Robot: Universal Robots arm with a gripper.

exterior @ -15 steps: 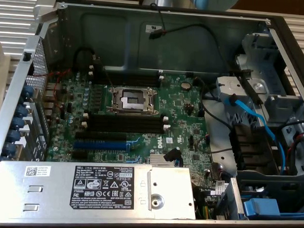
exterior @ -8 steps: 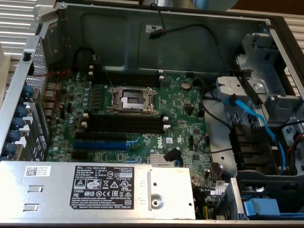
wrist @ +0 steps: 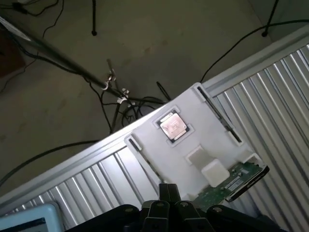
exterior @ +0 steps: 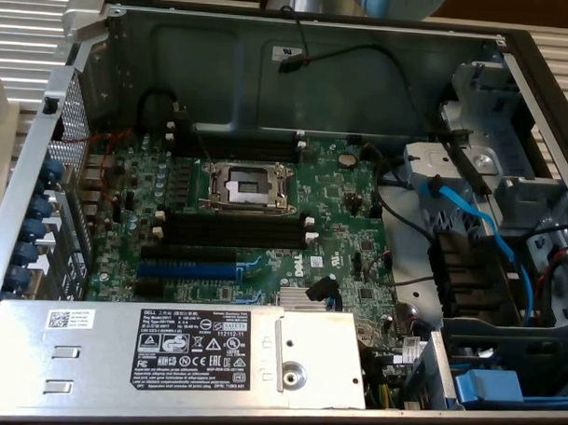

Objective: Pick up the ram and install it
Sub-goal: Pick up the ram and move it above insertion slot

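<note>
The tool [wrist: 168, 194], its fingers together and empty, is best centred squarely over the ram [wrist: 240, 177] standing in one of the white tray's [wrist: 149, 145] side slots.

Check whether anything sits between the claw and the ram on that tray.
Nothing visible does. In the wrist view the shut claw hovers over the white tray, and the ram stands exposed in the tray's side slots. The processor sits apart from it.
</note>
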